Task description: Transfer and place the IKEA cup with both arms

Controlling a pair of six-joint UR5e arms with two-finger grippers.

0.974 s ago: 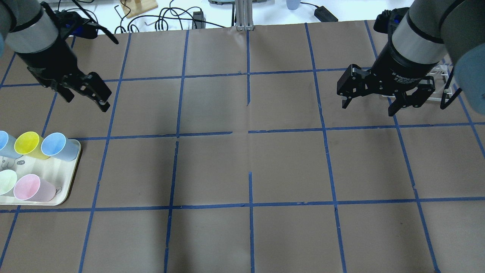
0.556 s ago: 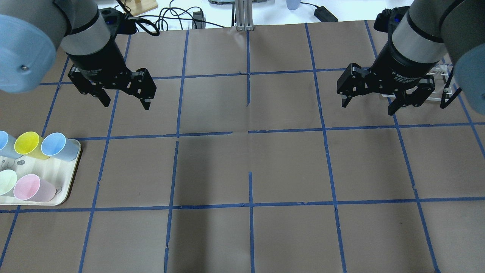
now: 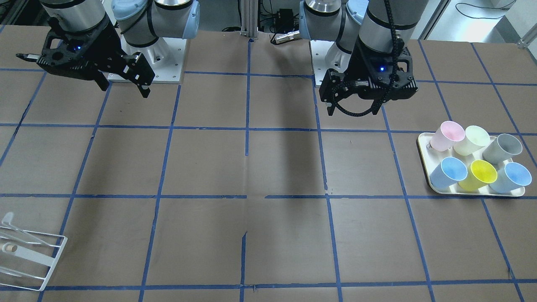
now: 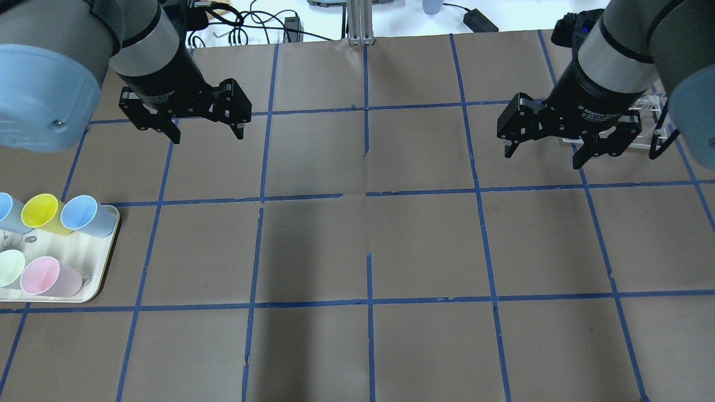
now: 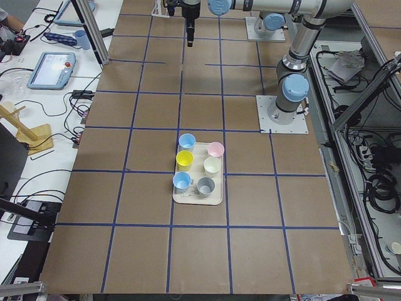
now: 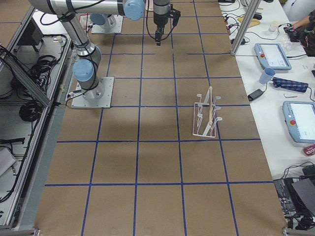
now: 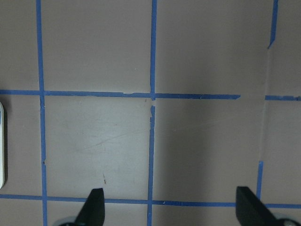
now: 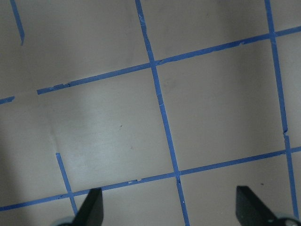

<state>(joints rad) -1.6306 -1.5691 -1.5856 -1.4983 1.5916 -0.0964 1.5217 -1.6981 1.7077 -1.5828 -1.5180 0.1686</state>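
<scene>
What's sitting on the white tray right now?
Six upright cups: pink cup, pale yellow cup, grey cup in one row; blue cup, lime-yellow IKEA cup, second blue cup in the other. They hide much of the tray's floor.

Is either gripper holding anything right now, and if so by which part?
Nothing is held: the left gripper and right gripper are both open and empty.

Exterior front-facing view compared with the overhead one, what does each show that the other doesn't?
Only front-facing: the grey cup on the tray, and the white wire rack unobstructed. Only overhead: the white bench with black cables beyond the table. Both: the lime-yellow IKEA cup between two blue cups, the pink cup, and the left gripper and right gripper, both open and empty.
</scene>
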